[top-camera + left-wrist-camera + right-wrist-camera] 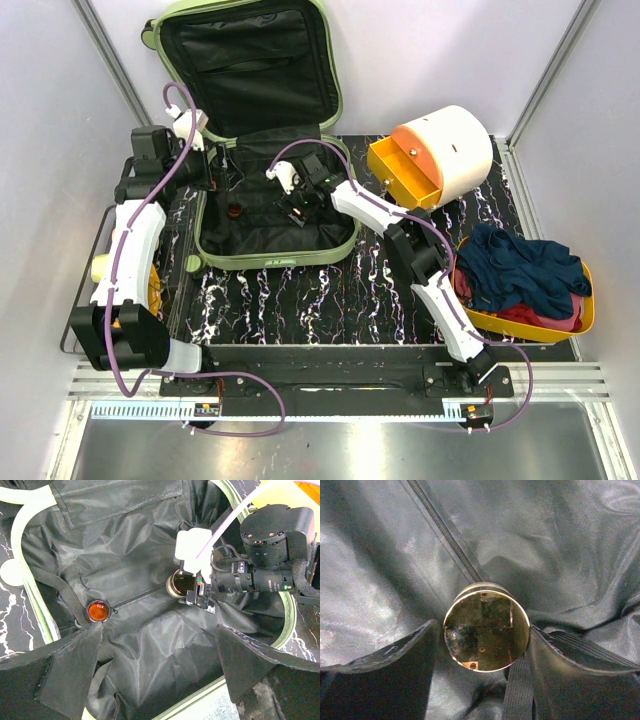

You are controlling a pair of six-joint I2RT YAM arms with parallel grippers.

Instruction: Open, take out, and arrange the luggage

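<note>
The luggage [275, 257], a pale-green hard-shell suitcase, lies open with its lid propped against the back wall. Its black lining [150, 645] is exposed. A round jar with a shiny gold lid [486, 630] stands in the lower half. My right gripper [484, 628] is around it, a finger against each side. From the left wrist view the jar [180, 584] shows under the right gripper [298, 207]. A small bottle with an orange cap [97, 611] lies to its left by a strap. My left gripper [160, 672] hangs open above the lining at the suitcase's left side [225, 172], holding nothing.
A cream cylinder with an orange drawer pulled out [440, 155] lies right of the suitcase. A yellow-orange tray [588, 312] at the right holds a heap of dark blue and red clothes [520, 265]. A wire rack [100, 268] sits behind the left arm.
</note>
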